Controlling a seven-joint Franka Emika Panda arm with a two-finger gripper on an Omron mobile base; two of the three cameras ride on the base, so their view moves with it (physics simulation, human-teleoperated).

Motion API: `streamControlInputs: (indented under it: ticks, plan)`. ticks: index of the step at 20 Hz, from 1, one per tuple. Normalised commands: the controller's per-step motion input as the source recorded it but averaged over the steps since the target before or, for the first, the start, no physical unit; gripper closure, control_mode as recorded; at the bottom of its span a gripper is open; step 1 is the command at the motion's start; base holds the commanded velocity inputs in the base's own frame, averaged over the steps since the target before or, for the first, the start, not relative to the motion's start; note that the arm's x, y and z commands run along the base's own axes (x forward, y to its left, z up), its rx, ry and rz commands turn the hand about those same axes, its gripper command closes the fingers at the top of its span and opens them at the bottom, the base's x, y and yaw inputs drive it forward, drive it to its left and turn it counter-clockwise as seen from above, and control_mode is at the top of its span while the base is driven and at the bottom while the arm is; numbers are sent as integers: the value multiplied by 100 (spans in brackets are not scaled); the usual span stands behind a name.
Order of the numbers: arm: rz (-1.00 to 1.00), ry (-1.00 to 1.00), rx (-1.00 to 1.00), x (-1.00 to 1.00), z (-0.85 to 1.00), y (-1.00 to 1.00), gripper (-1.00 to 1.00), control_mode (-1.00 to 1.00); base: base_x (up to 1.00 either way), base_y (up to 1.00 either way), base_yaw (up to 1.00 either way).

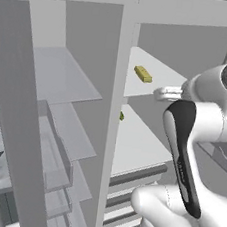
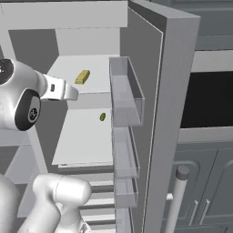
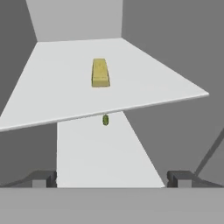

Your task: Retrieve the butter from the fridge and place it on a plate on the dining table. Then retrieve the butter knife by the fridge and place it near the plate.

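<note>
The robot is working on the first step: reaching into the tall grey fridge (image 2: 175, 91), whose doors are standing open, for the small yellow rectangular stick of butter (image 3: 99, 72). The butter is lying on an upper white shelf (image 3: 144, 83), well ahead of the claw (image 3: 111, 178), which is gaping fully and holding nothing. Next, the claw probably needs advancing over the shelf and straddling the stick before closing.

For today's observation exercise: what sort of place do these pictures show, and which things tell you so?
Most likely a kitchen: an open tall grey fridge with white inner shelves, a small yellow butter stick lying on the upper shelf, and dark grey cabinets beside it.
</note>
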Motion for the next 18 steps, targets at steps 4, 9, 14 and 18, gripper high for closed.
streamControlInputs:
  ticks: [4, 9, 14, 18]
  plan:
    - [0, 0, 0, 46, 19, 0, -100, -100, 0, 0, 0]
    - [1, 0, 3, 54, 11, 0, -100, -100, 0, 0, 0]
    - [0, 4, 0, 77, -6, 3, -100, -100, 0, 0, 0]
    - [0, 1, 0, 67, -1, 10, -100, -100, 0, 0, 0]
